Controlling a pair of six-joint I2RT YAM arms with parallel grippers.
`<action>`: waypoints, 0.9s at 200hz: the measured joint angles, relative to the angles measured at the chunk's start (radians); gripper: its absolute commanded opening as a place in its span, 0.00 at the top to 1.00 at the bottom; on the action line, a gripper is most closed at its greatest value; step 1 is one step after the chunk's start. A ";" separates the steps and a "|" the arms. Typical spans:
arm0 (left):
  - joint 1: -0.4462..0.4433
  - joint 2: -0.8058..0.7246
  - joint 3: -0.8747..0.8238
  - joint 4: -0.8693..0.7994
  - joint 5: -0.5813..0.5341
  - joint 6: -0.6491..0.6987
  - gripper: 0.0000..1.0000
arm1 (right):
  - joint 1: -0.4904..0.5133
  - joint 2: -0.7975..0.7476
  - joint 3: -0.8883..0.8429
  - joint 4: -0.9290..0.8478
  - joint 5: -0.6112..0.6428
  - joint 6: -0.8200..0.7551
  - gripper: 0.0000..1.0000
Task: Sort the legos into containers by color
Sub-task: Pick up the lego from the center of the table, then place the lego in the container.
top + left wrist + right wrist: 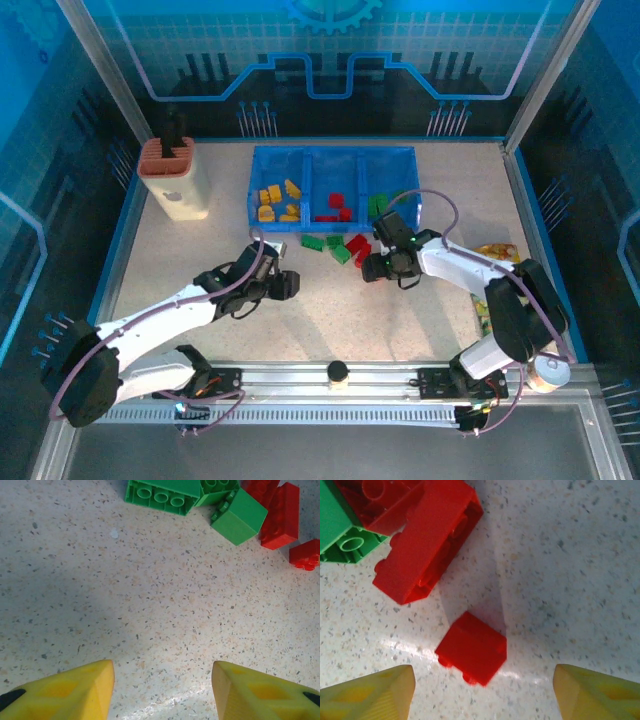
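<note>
The blue tray [331, 153] stands at the back with three containers side by side: yellow legos [277, 200] in the left one, red legos [335, 207] in the middle, green legos [379, 204] in the right. Loose green legos [313, 241] and red legos [357, 245] lie just in front of it. My right gripper [482, 695] is open, and a small red lego [472, 650] lies on the table between its fingers, touching neither. A larger red brick [430, 550] lies beyond it. My left gripper [162, 690] is open over bare table, short of a green brick [161, 495].
A beige holder with an orange ribbed top [172, 178] stands at the back left. A yellow snack bag [497, 253] lies at the right edge behind my right arm. A black knob [338, 372] sits on the front rail.
</note>
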 measured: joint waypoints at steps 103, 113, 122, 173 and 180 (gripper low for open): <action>0.000 -0.044 -0.040 0.000 -0.044 -0.003 0.45 | 0.087 0.121 0.097 -0.034 0.068 0.018 0.73; 0.000 -0.045 -0.040 0.000 -0.046 -0.003 0.45 | 0.097 0.115 0.111 -0.050 0.077 0.017 0.74; 0.000 -0.047 -0.040 0.000 -0.048 -0.003 0.45 | 0.107 0.105 0.130 -0.068 0.087 0.017 0.75; 0.000 -0.061 -0.051 0.000 -0.055 -0.004 0.45 | 0.122 0.082 0.353 -0.152 0.101 -0.021 0.74; 0.000 -0.065 -0.053 -0.001 -0.055 -0.004 0.45 | 0.122 0.093 0.405 -0.166 0.105 -0.031 0.73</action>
